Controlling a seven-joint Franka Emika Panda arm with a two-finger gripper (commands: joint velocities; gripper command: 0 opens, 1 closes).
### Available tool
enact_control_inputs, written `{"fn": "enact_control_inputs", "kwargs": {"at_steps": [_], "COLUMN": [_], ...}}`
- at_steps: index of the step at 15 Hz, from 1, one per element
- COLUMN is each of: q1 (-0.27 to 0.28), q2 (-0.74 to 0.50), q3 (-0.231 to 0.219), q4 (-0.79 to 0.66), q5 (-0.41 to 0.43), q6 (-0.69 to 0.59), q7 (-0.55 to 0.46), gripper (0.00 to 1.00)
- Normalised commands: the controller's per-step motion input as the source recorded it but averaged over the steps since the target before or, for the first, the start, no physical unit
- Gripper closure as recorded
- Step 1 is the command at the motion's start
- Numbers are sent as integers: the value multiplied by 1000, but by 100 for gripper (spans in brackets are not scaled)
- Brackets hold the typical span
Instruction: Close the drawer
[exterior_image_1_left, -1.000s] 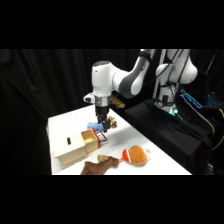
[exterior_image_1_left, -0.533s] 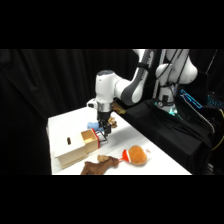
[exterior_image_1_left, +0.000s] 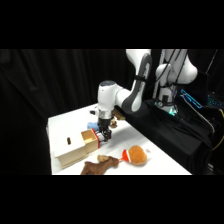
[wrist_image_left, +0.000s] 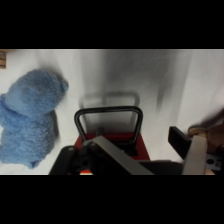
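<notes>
Gripper (exterior_image_1_left: 104, 135) hangs right at the front of the drawer (exterior_image_1_left: 90, 141), which sticks out of its pale box (exterior_image_1_left: 67, 147), dark handle (wrist_image_left: 117, 142) under the fingers, which are wide apart.

drawer (exterior_image_1_left: 90, 141): tan-orange | handle (wrist_image_left: 109, 121): dark | plush (wrist_image_left: 31, 121): blue | table (exterior_image_1_left: 155, 155): white
</notes>
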Motion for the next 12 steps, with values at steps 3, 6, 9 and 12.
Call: {"fn": "enact_control_inputs", "kwargs": {"at_steps": [3, 6, 9, 12], "q1": [115, 129, 122, 82], "q2": [187, 222, 250, 247], "q3": [-73, -100, -109, -76], "q4": [107, 176, 233, 248], "q5": [35, 36, 44, 69], "q6": [242, 203, 150, 121], "q7": [27, 22, 22, 9], "gripper": [0, 0, 0, 0]}}
